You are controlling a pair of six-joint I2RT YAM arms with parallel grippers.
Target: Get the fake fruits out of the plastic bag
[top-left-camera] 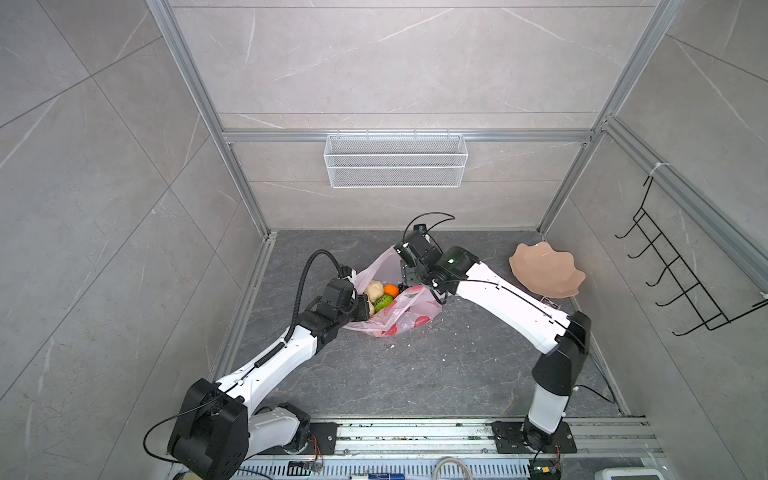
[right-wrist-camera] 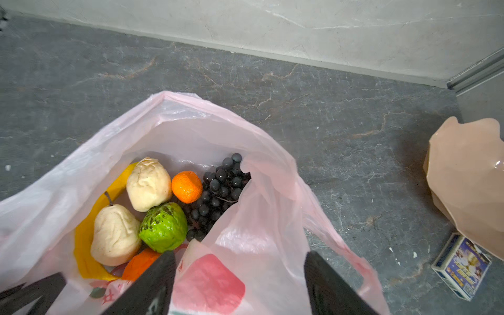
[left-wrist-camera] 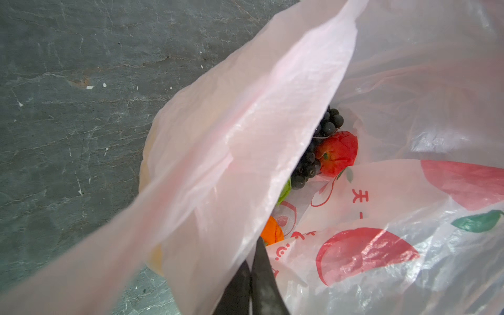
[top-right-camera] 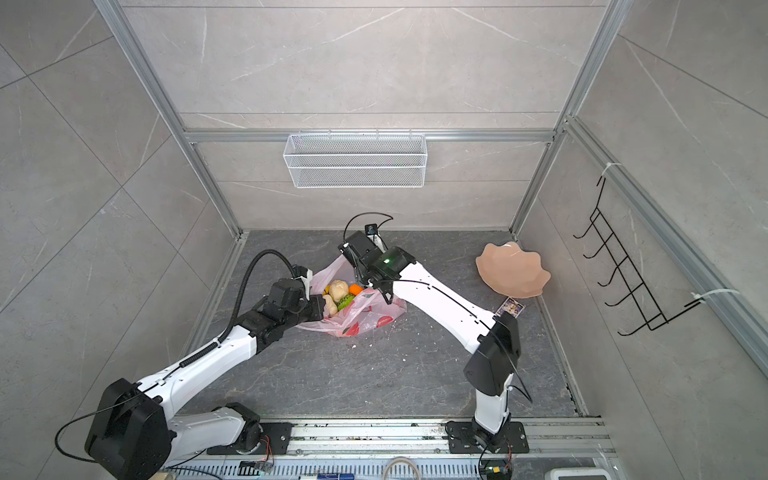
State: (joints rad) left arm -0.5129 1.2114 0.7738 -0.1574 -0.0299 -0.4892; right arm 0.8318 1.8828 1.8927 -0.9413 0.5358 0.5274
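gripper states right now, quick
left gripper: shut, pinching the edge of the bag
right gripper: open, holding nothing, over the bag

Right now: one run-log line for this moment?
left gripper: shut on plastic bag rim | right gripper: open, over bag | fake fruits: inside bag

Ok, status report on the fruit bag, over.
Left gripper shut on plastic bag rim. Right gripper open over the bag. Fake fruits inside, none out. Bag flap partly covers grapes.
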